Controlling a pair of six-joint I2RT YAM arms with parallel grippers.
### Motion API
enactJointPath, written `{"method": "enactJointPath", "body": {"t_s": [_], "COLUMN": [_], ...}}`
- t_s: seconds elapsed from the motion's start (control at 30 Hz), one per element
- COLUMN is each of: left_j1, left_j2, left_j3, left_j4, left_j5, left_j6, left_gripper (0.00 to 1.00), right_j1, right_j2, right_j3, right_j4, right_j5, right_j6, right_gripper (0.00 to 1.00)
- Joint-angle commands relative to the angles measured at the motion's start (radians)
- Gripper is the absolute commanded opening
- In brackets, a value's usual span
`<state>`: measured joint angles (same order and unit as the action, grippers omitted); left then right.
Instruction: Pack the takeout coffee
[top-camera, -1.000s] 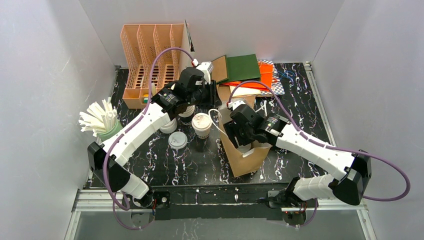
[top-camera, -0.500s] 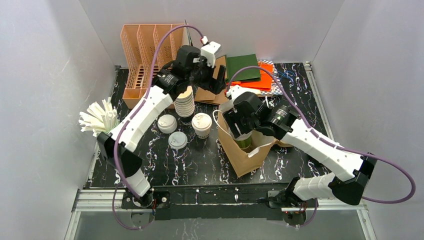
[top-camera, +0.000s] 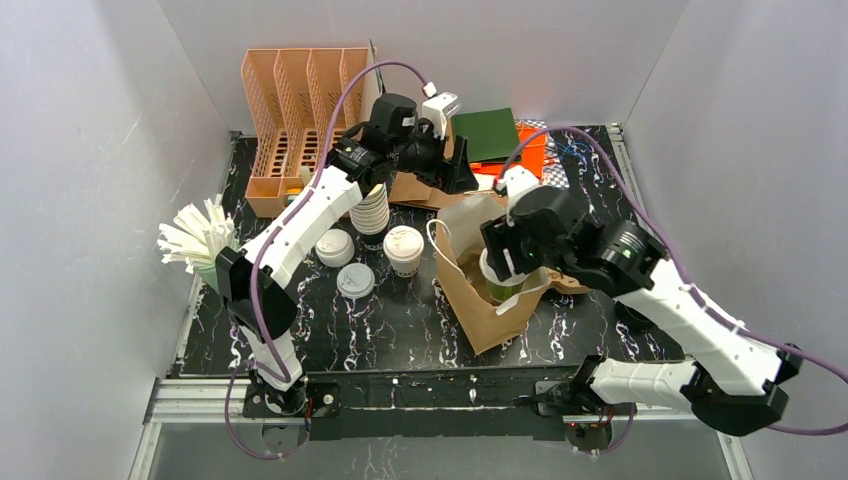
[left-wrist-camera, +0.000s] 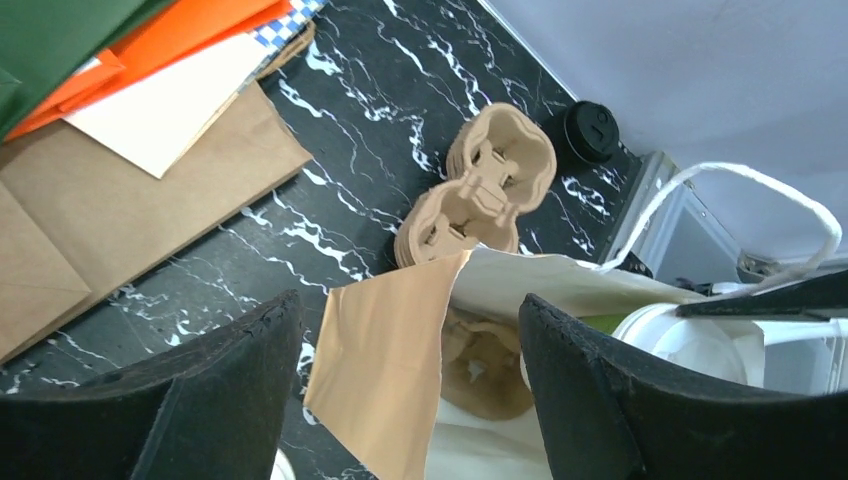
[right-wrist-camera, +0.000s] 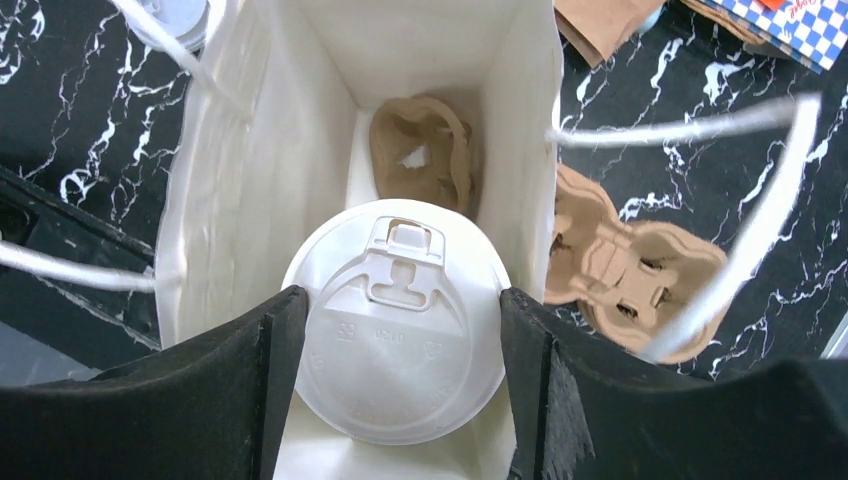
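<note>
A green takeout coffee (top-camera: 503, 288) with a white sip lid (right-wrist-camera: 395, 340) hangs in the mouth of the standing brown paper bag (top-camera: 487, 322). My right gripper (top-camera: 502, 268) (right-wrist-camera: 400, 292) is shut on it, one finger against each side of the lid. A paper cup carrier (right-wrist-camera: 425, 150) lies on the bag's floor behind the cup. Another lidded takeout coffee (top-camera: 404, 246) stands on the table left of the bag. My left gripper (top-camera: 460, 176) (left-wrist-camera: 410, 300) hovers open above the bag's back flap (left-wrist-camera: 390, 370), with nothing between its fingers.
Left of the bag are a stack of lidless cups (top-camera: 373, 210), two round white lids (top-camera: 334, 246) (top-camera: 354, 280), a straw holder (top-camera: 203, 243) and an orange organizer (top-camera: 300, 110). Spare carriers (left-wrist-camera: 480, 185) and a black lid (left-wrist-camera: 590, 130) lie right of the bag; flat bags and folders (top-camera: 485, 135) lie behind.
My left gripper has opened, risen and swung toward the back right, off the bag's edge. My right arm has lifted its elbow and shifted the green cup slightly right.
</note>
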<state>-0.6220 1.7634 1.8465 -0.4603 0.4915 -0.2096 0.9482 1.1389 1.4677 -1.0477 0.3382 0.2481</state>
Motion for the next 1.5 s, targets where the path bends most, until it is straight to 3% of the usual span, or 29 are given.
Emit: {"method": "enactJointPath", "body": {"t_s": [0.0, 0.17, 0.27, 0.37, 0.47, 0.53, 0.73, 1.07, 1.33, 1.47], "left_j1": [-0.027, -0.07, -0.076, -0.08, -0.092, -0.109, -0.181, -0.226, -0.246, -0.246], "left_j2": [0.031, 0.048, 0.063, 0.104, 0.128, 0.126, 0.054, -0.162, -0.262, -0.308], "left_j3": [0.026, 0.029, 0.055, 0.129, 0.202, 0.238, 0.226, -0.046, -0.177, -0.283], "left_j4": [-0.087, -0.171, -0.232, -0.313, -0.343, -0.354, -0.321, -0.094, 0.041, 0.165], "left_j5": [0.071, 0.03, -0.025, -0.081, -0.131, -0.165, -0.263, -0.363, -0.52, -0.494], "left_j6": [0.012, 0.091, 0.157, 0.196, 0.195, 0.194, 0.205, 0.166, 0.145, 0.135], "left_gripper": [0.74, 0.65, 0.52, 0.35, 0.1, 0.0, 0.0, 0.0, 0.0, 0.0], "right_j1": [-0.006, -0.007, -0.006, -0.006, -0.007, -0.006, -0.006, -0.005, -0.006, -0.005], "right_j2": [-0.087, -0.122, -0.139, -0.15, -0.143, -0.142, -0.206, -0.254, -0.23, -0.214], "right_j3": [-0.092, -0.153, -0.175, -0.205, -0.222, -0.228, -0.309, -0.434, -0.423, -0.424], "right_j4": [0.013, 0.045, 0.078, 0.121, 0.157, 0.182, 0.321, 0.473, 0.448, 0.48], "right_j5": [0.004, 0.006, 0.011, 0.012, 0.01, 0.009, 0.028, 0.027, -0.1, -0.13], "right_j6": [0.011, 0.006, -0.002, -0.024, -0.059, -0.077, -0.143, -0.199, -0.164, -0.189], "right_gripper": [0.38, 0.37, 0.37, 0.37, 0.37, 0.37, 0.36, 0.33, 0.33, 0.33]}}
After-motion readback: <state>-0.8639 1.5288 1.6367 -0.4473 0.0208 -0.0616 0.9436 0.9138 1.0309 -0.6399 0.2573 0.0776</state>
